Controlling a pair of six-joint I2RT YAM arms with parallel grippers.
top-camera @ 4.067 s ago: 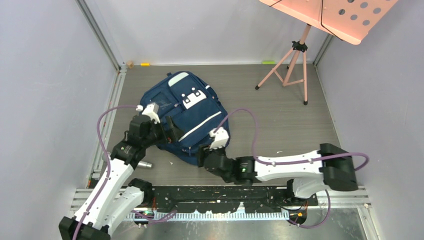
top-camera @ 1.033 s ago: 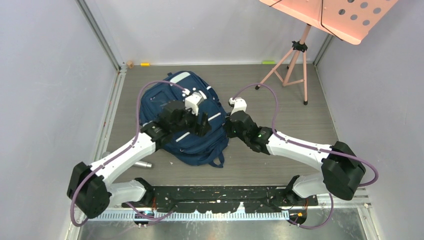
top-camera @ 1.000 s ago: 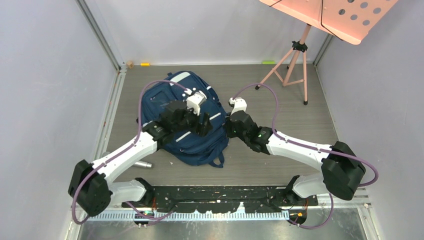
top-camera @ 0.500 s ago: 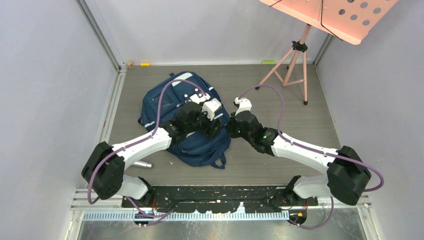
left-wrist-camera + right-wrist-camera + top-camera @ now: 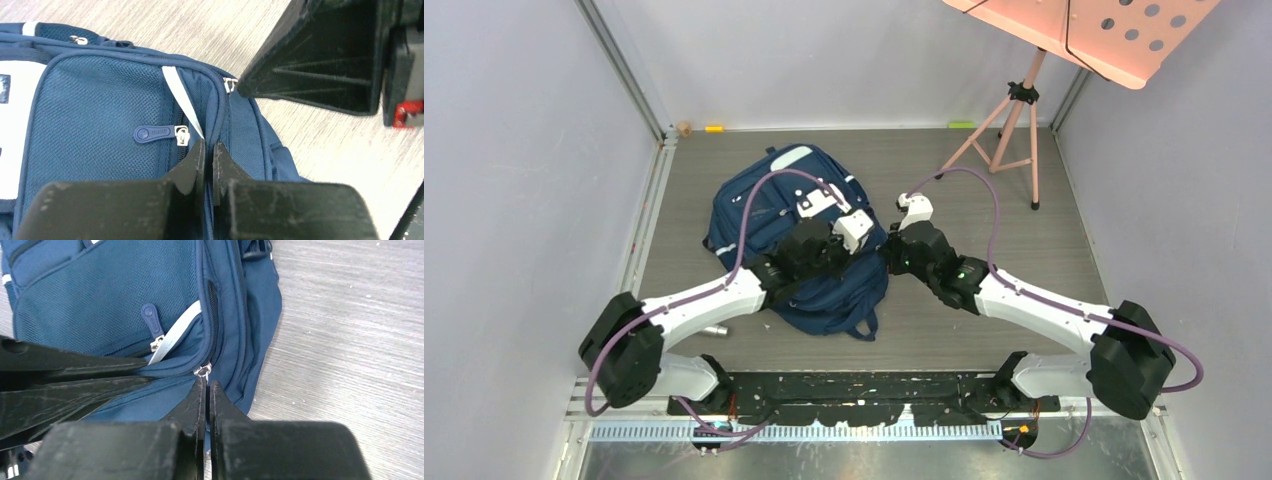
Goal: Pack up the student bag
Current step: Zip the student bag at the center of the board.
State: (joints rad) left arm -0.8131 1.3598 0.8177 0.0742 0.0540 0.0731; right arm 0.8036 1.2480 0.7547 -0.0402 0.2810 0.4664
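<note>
since a moment ago the left gripper (image 5: 209,147) is no longer standing spread. its fingers are now pressing together, pinching the piped seam of the student bag (image 5: 759,215) on the side facing the right arm. they are sitting just beside a pale reflective stripe (image 5: 182,100) and a blue zipper pull (image 5: 150,133). the right gripper (image 5: 207,385) is meeting it from the other side with its fingers pressed tight. its tips are sitting directly under a small metal zipper ring (image 5: 203,371) on the same seam, and i cannot tell whether the ring is caught. the bag is lying flat, front pocket up, on the grey table (image 5: 984,200), left of centre. a pink music stand (image 5: 1024,100) is standing well apart at the far right. a metal cylinder (image 5: 714,329) is lying near the bag's near edge, beside the left arm.
</note>
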